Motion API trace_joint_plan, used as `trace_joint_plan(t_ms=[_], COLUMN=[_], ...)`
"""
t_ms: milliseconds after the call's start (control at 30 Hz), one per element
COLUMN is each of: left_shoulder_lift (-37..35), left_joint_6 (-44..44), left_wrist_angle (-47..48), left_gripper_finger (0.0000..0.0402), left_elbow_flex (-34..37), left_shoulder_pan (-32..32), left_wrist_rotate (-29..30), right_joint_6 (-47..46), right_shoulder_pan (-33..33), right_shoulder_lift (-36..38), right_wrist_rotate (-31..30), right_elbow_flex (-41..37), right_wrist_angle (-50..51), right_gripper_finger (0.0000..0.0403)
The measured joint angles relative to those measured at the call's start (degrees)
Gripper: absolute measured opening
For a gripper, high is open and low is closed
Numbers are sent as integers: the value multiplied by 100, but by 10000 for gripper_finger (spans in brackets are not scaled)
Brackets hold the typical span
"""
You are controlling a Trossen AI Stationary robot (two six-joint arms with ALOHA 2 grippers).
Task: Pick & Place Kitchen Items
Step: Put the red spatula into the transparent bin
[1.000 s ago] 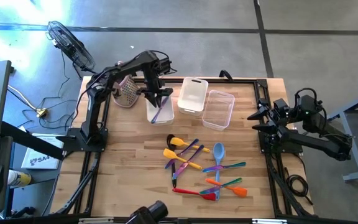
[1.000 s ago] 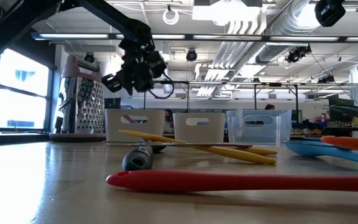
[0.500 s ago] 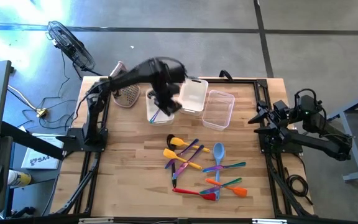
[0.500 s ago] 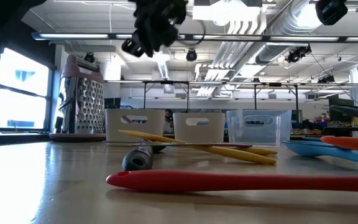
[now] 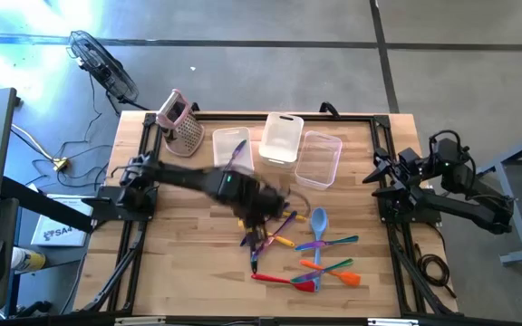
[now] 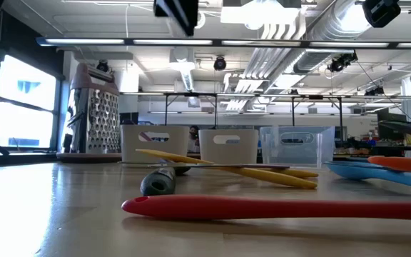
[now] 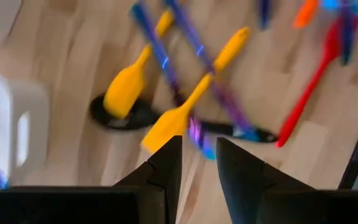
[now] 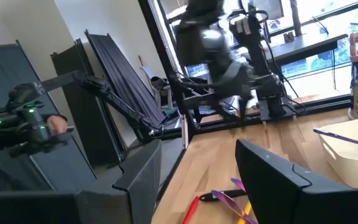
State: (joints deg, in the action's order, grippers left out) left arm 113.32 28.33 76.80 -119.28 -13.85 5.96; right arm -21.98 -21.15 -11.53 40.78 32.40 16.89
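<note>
The kitchen items (image 5: 297, 246) lie in a loose pile on the wood table's near middle: yellow, purple, blue, orange, red, green and black utensils. In the left wrist view I see a yellow spatula (image 7: 169, 124), a yellow spoon (image 7: 128, 87) lying over a black one (image 7: 132, 115), purple handles and a red spatula (image 7: 309, 93). My left gripper (image 5: 265, 206) hovers open above the pile's far-left part, touching nothing, its fingers (image 7: 199, 155) slightly apart. One purple utensil (image 5: 236, 152) lies in the left white tub (image 5: 231, 149). My right gripper (image 8: 197, 165) waits open at the table's right edge (image 5: 379, 172).
Along the far side stand a pink-topped metal grater (image 5: 179, 122), a second white tub (image 5: 281, 140) and a clear tub (image 5: 319, 159). In the low view a red utensil (image 6: 277, 207) lies nearest, with yellow ones (image 6: 227, 168) behind it. Bare wood lies left of the pile.
My left gripper rose from over the left white tub, then swung toward the table's near edge and right, ending above the utensil pile. In the low view it climbed to the picture's top. The purple utensil stayed in the tub.
</note>
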Motion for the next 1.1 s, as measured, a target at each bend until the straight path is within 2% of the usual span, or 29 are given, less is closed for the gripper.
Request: trace_joint_plan(t_ms=[133,267,400,633,833,900,967,1067,1100], left_shoulder_lift=[129,364,750,1389,1687,1820,1864,2016,2017], left_joint_6=[-98,-78,169,391,484,441,365,336,315], left_wrist_angle=[-526,-887,-1397,-2167,-2688,-3143,-2941,-3272,-3129], left_gripper_finger=[95,95,95,95,95,95,95,95,95], left_elbow_flex=[7,3,0,0,11,-29,16,-10,2], left_shoulder_pan=[-571,-935,-1075,-1096,-1110,-1132,-1146,-1167,-1169], left_wrist_rotate=[509,586,409,-395,-547,-520,-407,-380,-372], right_joint_6=[127,125,126,-85,-332,-372,-371,-371,-371], right_shoulder_pan=[0,1,4,4,4,4,4,4,4], right_shoulder_lift=[0,0,-2,0,2,-1,2,0,1], right_wrist_rotate=[-11,-7,6,409,624,618,628,629,631], right_elbow_flex=[-2,-2,-6,-4,-4,-4,-4,-4,-4], right_wrist_angle=[210,522,795,982,990,1031,1019,1047,1032], right_gripper_finger=[199,199,199,199,199,199,199,199,199])
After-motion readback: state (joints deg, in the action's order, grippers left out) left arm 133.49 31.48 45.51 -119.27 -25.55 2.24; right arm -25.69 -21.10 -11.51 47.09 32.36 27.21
